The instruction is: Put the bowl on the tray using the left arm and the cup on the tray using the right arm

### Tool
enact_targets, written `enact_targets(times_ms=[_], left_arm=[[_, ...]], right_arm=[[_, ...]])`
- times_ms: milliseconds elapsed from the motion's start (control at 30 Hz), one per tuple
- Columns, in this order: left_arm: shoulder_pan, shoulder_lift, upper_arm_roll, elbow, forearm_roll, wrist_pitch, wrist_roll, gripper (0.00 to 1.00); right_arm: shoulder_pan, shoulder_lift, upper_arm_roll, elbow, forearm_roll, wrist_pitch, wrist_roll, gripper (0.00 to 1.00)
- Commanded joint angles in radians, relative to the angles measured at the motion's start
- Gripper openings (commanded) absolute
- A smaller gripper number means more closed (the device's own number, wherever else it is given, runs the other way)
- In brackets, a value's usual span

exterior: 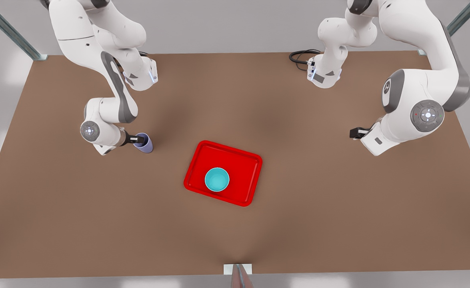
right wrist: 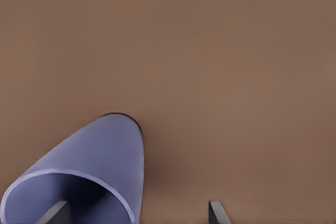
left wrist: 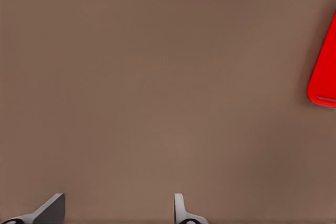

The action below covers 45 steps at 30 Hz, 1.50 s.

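Observation:
The turquoise bowl (exterior: 217, 179) stands upright on the red tray (exterior: 241, 160) at the table's middle. The lavender cup (exterior: 147, 145) stands on the table toward the front view's left, apart from the tray. My right gripper (exterior: 140, 139) is open at the cup's rim. In the right wrist view one finger (right wrist: 53, 212) sits inside the cup (right wrist: 100, 150) and the other finger (right wrist: 216, 211) outside its wall. My left gripper (exterior: 355, 133) hangs open over bare table at the front view's right, holding nothing. Its wrist view shows the gripper (left wrist: 115, 209) and a tray corner (left wrist: 323, 72).
The brown table (exterior: 339, 208) has bare room on all sides of the tray. A black cable (exterior: 301, 57) loops at the far edge near one arm's base. A small white block (exterior: 237, 269) sits at the near edge, and metal posts stand at the far corners.

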Motion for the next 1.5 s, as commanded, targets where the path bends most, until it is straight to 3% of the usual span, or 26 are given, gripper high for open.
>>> enact_targets(times_ms=[0, 33, 67, 100, 167, 833, 967, 1133, 1200, 1300, 1467], left_arm=[[0.000, 0.000, 0.000, 0.001, 0.000, 0.000, 0.000, 1.00], [0.000, 0.000, 0.000, 0.001, 0.000, 0.000, 0.000, 1.00], [0.000, 0.000, 0.000, 0.001, 0.000, 0.000, 0.000, 1.00], [0.000, 0.001, 0.000, 0.000, 0.000, 0.002, 0.000, 1.00], [0.000, 0.001, 0.000, 0.001, 0.000, 0.002, 0.000, 1.00], [0.000, 0.008, 0.002, 0.001, 0.003, 0.008, 0.000, 1.00], [0.000, 0.008, 0.002, 0.001, 0.003, 0.008, 0.000, 1.00], [0.000, 0.006, 0.000, 0.001, 0.005, 0.005, 0.000, 1.00], [0.000, 0.006, 0.002, 0.001, 0.003, 0.005, 0.000, 1.00], [0.000, 0.008, 0.002, 0.001, 0.003, 0.008, 0.000, 1.00], [0.000, 0.008, 0.002, 0.001, 0.003, 0.008, 0.000, 1.00]], right_arm=[[0.000, 0.002, 0.000, 0.000, 0.000, 0.000, 0.000, 0.81], [0.000, 0.002, 0.000, 0.000, 0.000, 0.000, 0.000, 0.64], [0.000, 0.004, 0.000, 0.002, 0.000, -0.005, 0.000, 0.40], [0.000, 0.004, 0.000, 0.002, 0.000, -0.005, 0.000, 0.29], [0.000, 0.004, 0.000, 0.002, 0.000, -0.006, 0.000, 0.22], [0.002, -0.004, 0.032, 0.054, 0.003, -0.020, 0.000, 0.21], [0.003, 0.022, 0.130, 0.212, 0.043, -0.066, 0.135, 0.21], [0.112, 0.148, 0.176, 0.468, 0.046, -0.179, 0.304, 0.21], [0.111, 0.215, 0.245, 0.561, 0.046, -0.189, 0.385, 0.21], [0.112, 0.278, 0.302, 0.620, 0.045, -0.175, 0.449, 0.21], [0.164, 0.327, 0.307, 0.609, 0.041, -0.141, 0.449, 0.21]])
